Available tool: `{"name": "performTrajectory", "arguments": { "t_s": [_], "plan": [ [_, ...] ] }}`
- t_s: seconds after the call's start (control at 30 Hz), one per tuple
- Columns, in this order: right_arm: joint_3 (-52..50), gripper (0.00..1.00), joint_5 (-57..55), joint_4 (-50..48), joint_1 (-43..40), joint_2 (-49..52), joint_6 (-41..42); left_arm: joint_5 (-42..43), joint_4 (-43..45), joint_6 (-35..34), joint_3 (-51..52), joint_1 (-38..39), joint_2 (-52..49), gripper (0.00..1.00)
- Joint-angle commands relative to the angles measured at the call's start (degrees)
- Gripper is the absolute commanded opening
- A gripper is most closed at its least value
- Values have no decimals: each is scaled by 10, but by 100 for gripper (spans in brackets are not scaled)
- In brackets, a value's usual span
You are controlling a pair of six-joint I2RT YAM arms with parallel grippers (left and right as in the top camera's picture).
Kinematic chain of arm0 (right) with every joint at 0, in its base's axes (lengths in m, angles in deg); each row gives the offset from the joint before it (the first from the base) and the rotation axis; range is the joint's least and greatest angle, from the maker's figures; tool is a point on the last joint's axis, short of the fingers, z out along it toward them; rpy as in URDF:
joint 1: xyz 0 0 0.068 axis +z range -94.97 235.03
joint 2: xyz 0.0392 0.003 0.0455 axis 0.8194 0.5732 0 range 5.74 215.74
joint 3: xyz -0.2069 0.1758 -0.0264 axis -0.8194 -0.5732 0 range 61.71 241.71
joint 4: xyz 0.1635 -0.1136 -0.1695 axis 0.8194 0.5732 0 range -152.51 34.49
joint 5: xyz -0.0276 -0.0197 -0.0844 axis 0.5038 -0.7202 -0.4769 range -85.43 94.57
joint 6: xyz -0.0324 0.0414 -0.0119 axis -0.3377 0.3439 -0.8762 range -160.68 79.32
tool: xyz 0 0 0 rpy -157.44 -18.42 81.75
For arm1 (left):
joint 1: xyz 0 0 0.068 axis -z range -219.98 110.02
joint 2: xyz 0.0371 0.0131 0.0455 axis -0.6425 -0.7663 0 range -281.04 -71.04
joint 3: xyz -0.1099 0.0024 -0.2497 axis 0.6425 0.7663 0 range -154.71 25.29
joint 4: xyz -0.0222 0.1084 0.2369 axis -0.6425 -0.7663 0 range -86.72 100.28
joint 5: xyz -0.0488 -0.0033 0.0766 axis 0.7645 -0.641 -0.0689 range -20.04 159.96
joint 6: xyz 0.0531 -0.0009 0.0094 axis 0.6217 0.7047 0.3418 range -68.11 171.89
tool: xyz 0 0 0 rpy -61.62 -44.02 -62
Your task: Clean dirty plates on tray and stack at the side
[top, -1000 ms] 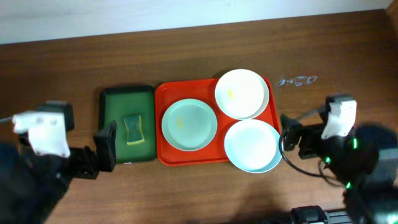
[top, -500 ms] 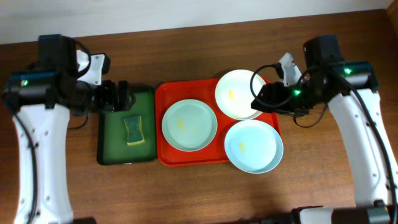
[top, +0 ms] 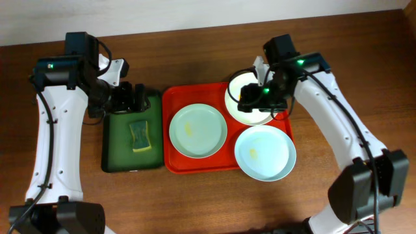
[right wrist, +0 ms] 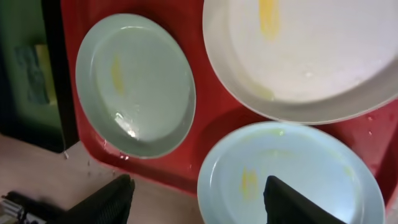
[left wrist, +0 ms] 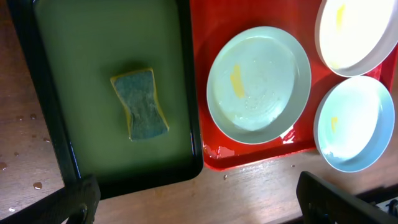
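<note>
**On the dark wood table, two arms poised over sponge and plates**

The brown wooden table (top: 338,58) runs up to a pale wall, and the large red-orange plastic tray (top: 179,96) with rounded corners and a raised rim sits near its middle. All three dirty plates lie on it, none yet stacked at the side. A mint-blue round plate (top: 198,130) is on the left, a cream-white round plate (right wrist: 311,56) at the far right, and a paler blue round plate (top: 265,153) at the near right, overhanging the tray's corner.

The left gripper (top: 132,99) hangs over the far end of the narrow dark green tray (top: 117,149), its jaws spread wide and holding nothing. The right gripper (top: 250,99) hovers above the cream plate, its jaws partly parted and also empty.

The step looks like fetching the waisted yellow sponge with the green scouring face (top: 139,135) while the other arm steadies a plate. The left arm should come straight down and pinch the sponge across its narrow waist. The sponge is soft, so a firm squeeze is safe. The right arm would do best to grip the cream plate at its raised edge, clear of the neighbouring blue rim.

The plates are glossy and shallow, each marked with a yellowish smear. Wet glints show on the red plastic, and droplets dot the wood beside the green tray, so slipping is likely.
</note>
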Motion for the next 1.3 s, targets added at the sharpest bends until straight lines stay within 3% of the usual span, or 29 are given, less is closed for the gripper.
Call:
{"name": "performTrajectory", "arguments": {
  "t_s": [0.0, 0.13, 0.17, 0.23, 0.3, 0.33, 0.5, 0.67, 0.7, 0.77, 0.83, 0.9, 1.0, 1.03, 1.1, 1.13, 1.27],
  "plan": [
    [2, 69, -20, -13, 6, 30, 11, 1, 0, 3, -6, 1, 1, 99],
    [2, 73, -23, -32, 6, 57, 10, 0, 0, 3, -6, 1, 1, 100],
    [2, 73, -31, -40, 6, 61, 10, 0, 0, 3, -6, 1, 1, 90],
    [2, 74, -48, -51, 6, 65, 10, 0, 1, 3, -6, 1, 1, 61],
    [2, 75, -48, -59, 6, 68, 10, -4, 2, 3, -6, 1, 1, 7],
    [2, 78, -48, -63, 6, 69, 10, -4, 2, 3, -6, 1, 1, 0],
    [2, 98, -48, -76, 6, 70, 10, -4, 7, 3, -6, 1, 1, 0],
    [2, 98, -47, -78, 6, 70, 10, -4, 11, 3, -6, 1, 1, 0],
    [2, 77, -47, -78, 6, 70, 10, -4, 12, 3, -6, 1, 1, 0],
    [2, 56, -47, -78, 6, 70, 11, -4, 12, 3, -6, 1, 1, 0],
    [1, 18, -47, -77, 6, 70, 11, -20, 13, 2, -6, 1, 1, 0],
    [-4, 4, -47, -75, 7, 70, 11, -40, 12, -13, -5, 1, 1, 0],
    [-26, 4, -47, -73, 7, 70, 34, -52, 19, -24, 2, 1, 1, 0],
    [-33, 16, -47, -76, 7, 70, 34, -52, 21, -24, 4, 1, 0, 0],
    [-48, 48, -47, -80, 7, 70, 34, -52, 22, -24, 5, 1, -3, 5],
    [-51, 54, -47, -83, 7, 70, 34, -52, 23, -24, 5, 1, -4, 12],
    [-51, 52, -47, -106, 7, 70, 34, -52, 23, -24, 5, 1, -4, 16]
  ]
}}
